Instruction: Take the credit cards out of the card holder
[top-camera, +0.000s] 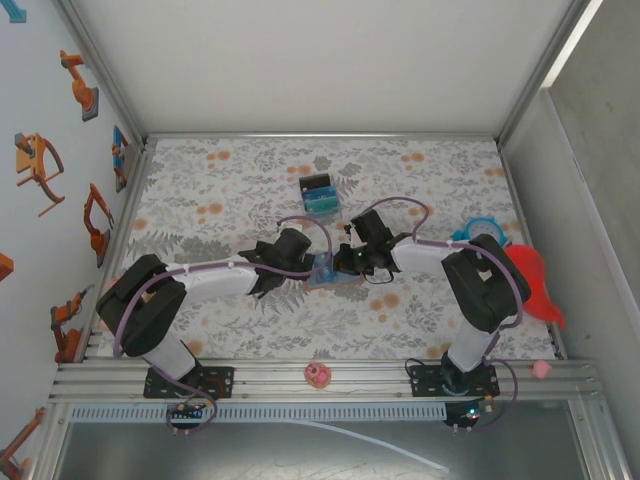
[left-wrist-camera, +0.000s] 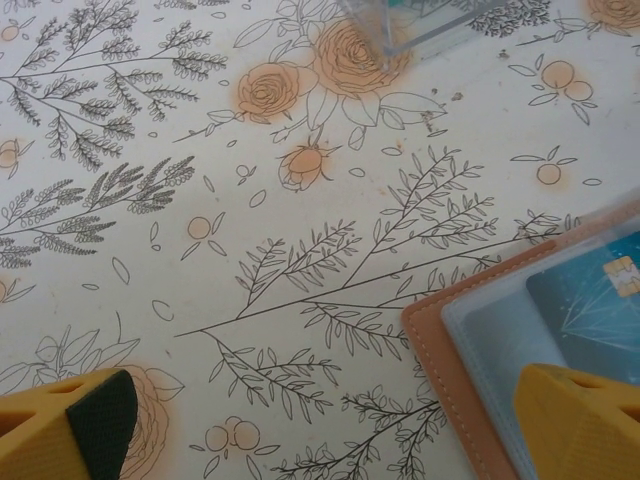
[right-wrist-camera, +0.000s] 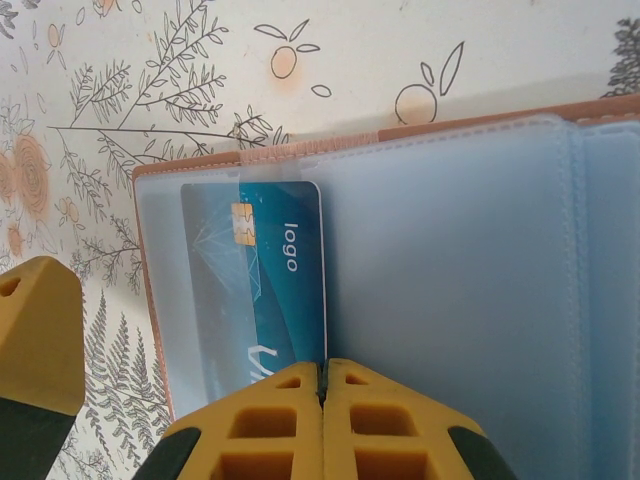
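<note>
The card holder (top-camera: 330, 277) lies open and flat on the flowered cloth between both arms, tan with pale blue-grey pockets (right-wrist-camera: 450, 260). A teal credit card (right-wrist-camera: 265, 270) with a gold chip sits at its left pocket, partly under the translucent flap. My right gripper (right-wrist-camera: 322, 372) is shut, its tips meeting right at the card's long edge; whether they pinch it is unclear. My left gripper (left-wrist-camera: 325, 440) is open, one finger (left-wrist-camera: 70, 430) over bare cloth, the other finger (left-wrist-camera: 580, 420) over the holder's corner (left-wrist-camera: 450, 340), where the card (left-wrist-camera: 600, 300) shows too.
A small clear box (top-camera: 320, 197) with black and blue contents stands behind the holder; its clear corner (left-wrist-camera: 420, 30) is close ahead of the left wrist. A teal ring (top-camera: 480, 228) and a red object (top-camera: 530, 280) lie at the right. A pink item (top-camera: 317, 375) rests on the front rail.
</note>
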